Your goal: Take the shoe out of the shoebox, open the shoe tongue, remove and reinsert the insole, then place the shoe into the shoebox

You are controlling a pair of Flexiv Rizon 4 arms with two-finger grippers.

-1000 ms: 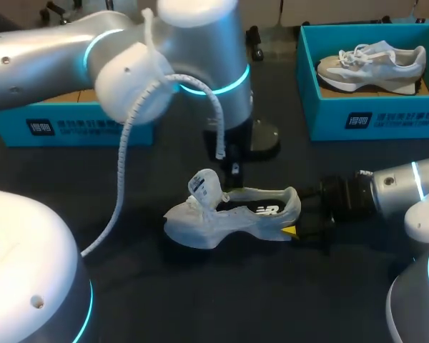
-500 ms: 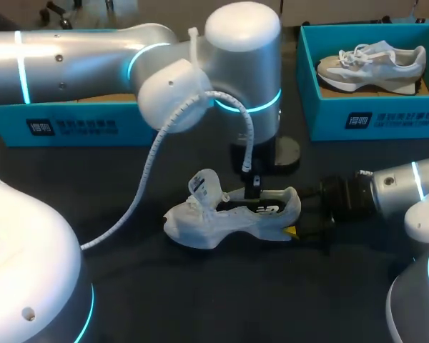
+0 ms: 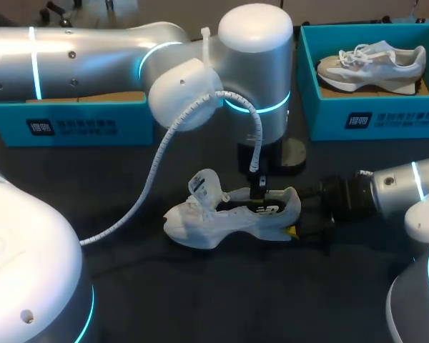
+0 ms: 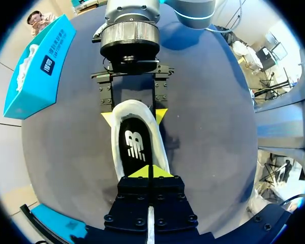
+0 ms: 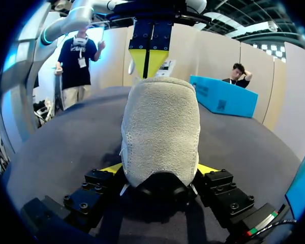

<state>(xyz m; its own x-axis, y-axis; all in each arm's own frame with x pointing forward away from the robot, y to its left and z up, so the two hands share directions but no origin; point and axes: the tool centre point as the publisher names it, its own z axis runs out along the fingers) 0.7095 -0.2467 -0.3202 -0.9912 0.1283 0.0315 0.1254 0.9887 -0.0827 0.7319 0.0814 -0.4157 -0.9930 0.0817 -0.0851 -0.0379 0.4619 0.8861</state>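
While the right pincer (image 5: 159, 168) clamps the heel of the pale shoe (image 3: 225, 214) from both sides, yellow tips pressed against the suede, the shoe stands on its sole on the dark worktop (image 3: 200, 286). It is outside both boxes, toe pointing away from the right arm. The left pincer (image 4: 150, 172) hangs over the shoe's opening, its two tips drawn tight together with nothing seen between them. From the left wrist view they sit above the black insole (image 4: 137, 145), at the end away from the heel; whether they touch it I cannot tell. The tongue (image 3: 204, 184) is lifted up and forward. At the worktop's far right a blue shoebox (image 3: 329, 114) holds a second shoe (image 3: 375, 61). Another blue box (image 3: 7, 125) sits at the far left, behind the left arm.
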